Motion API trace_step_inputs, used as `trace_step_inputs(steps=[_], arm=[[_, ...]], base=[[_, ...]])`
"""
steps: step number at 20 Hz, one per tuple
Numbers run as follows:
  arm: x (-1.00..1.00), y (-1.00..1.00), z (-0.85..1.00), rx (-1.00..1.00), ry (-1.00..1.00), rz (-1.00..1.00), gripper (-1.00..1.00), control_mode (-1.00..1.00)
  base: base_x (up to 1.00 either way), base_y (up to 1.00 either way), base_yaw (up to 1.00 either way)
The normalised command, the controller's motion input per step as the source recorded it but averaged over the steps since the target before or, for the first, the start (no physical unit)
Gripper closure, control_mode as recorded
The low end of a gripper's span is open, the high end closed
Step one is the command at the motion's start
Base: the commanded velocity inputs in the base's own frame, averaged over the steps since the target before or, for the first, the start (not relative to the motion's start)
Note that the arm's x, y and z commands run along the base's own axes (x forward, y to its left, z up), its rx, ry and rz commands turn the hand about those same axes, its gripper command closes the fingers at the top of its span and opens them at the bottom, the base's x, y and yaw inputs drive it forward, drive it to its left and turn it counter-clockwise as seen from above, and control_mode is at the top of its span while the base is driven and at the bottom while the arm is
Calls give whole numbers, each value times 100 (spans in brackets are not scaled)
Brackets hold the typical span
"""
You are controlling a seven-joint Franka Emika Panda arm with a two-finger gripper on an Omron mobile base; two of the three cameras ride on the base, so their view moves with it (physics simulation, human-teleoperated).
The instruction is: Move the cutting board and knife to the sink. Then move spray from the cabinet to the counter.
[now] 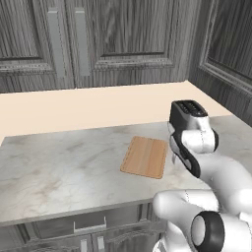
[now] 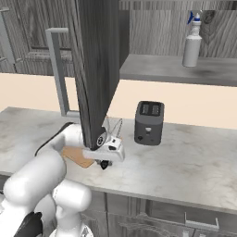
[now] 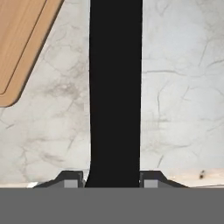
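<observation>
The flat light-brown wooden cutting board point(image 1: 145, 156) lies on the marbled grey-white table point(image 1: 59, 167), bare stone around it. Just right of the board, the fingers point(image 3: 72, 179) clasp the black knife handle point(image 3: 115, 92), with the dark boxy toaster point(image 2: 149, 122) farther right.

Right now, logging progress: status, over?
Gripper shut on knife handle. Cutting board on counter, beside it. Spray on open cabinet shelf. Toaster nearby.

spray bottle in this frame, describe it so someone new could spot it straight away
Start at the open upper cabinet in the right base view, above the marbled counter. On its grey shelf, up and right of the black toaster, stands the spray. It is a pale grey upright bottle with a blue trigger nozzle, alone on the shelf.
</observation>
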Motion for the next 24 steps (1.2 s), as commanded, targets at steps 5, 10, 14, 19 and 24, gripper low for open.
trace_step_inputs(steps=[5,10,14,19,24], arm=[[-52,100,1,-9,0,1,100,-100],[-16,87,66,0,0,0,100,-100],[-9,26,68,0,-11,0,100,-100],[-3,12,51,0,-24,0,100,-100],[0,0,5,0,-8,0,100,-100]], base=[[0,0,0],[0,0,0],[0,0,0],[0,0,0],[0,0,0]])
